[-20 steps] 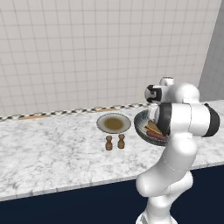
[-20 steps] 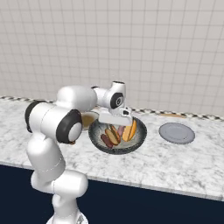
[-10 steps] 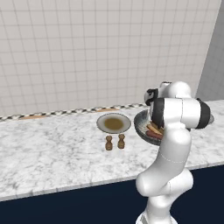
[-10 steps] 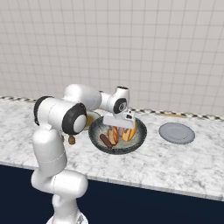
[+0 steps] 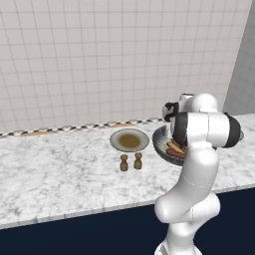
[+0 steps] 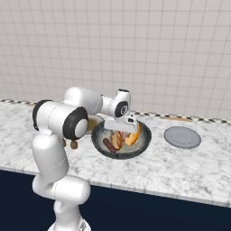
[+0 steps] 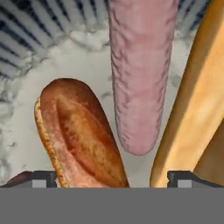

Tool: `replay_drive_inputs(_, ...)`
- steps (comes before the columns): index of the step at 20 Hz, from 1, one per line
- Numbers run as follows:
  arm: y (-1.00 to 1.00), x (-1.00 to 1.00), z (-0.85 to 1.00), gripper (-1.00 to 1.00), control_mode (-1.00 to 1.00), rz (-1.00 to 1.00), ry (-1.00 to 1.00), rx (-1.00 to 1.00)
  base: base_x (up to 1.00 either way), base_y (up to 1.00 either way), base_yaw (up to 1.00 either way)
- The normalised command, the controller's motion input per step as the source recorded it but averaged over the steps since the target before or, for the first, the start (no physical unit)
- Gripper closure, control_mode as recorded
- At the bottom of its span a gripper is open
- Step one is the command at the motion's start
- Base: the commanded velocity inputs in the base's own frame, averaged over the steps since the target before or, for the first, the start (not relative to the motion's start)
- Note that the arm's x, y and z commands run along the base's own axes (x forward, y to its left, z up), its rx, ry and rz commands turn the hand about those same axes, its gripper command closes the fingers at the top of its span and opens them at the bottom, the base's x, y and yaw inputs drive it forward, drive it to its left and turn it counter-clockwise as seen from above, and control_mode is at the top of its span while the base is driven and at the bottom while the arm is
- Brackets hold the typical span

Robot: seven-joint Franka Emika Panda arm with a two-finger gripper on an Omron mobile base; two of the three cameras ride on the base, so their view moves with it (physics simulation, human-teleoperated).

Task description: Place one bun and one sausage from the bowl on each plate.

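Note:
The dark grey bowl [image 6: 97,140] sits on the counter in front of the arm, with buns and sausages inside. My gripper [image 6: 122,132] hangs just above its contents, pointing down, jaws open wide. In the hand view the gripper [image 7: 111,178] hovers close over a brown bun [image 7: 81,135], a pink sausage [image 7: 140,74] and an orange bun [image 7: 197,100] on the bowl's pale speckled inside [image 7: 83,57]. Nothing is held. A plate [image 5: 129,140] with a tan centre lies left of the bowl [image 5: 160,141]. A second, grey plate [image 6: 182,136] lies to the bowl's right.
Two small brown shakers [image 5: 131,161] stand in front of the tan-centred plate. The marble counter [image 5: 60,169] runs along a tiled wall, with its front edge near the robot's base. A dark red sausage [image 6: 108,145] lies at the bowl's near side.
The hand has come down closer to the food in the bowl and the arm has swung slightly. The jaws stayed open and the buns have shifted.

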Motion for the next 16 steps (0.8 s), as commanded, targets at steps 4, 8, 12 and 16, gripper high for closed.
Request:
replay_drive_inputs(4,0.0,-0.04,0.01,-1.0,-1.0,0.0,-0.25,0.0,0.0,0.0,0.0)
replay_drive_inputs(8,0.02,-0.05,-0.02,-1.0,-1.0,0.0,-0.02,-0.04,0.0,0.0,0.0)
replay_drive_inputs(12,0.04,0.0,-0.08,1.0,-1.0,0.0,0.0,-0.07,0.0,0.0,0.0)
replay_drive_inputs(16,0.02,0.01,0.0,1.0,-1.0,0.0,0.0,0.0,0.0,0.0,0.0)
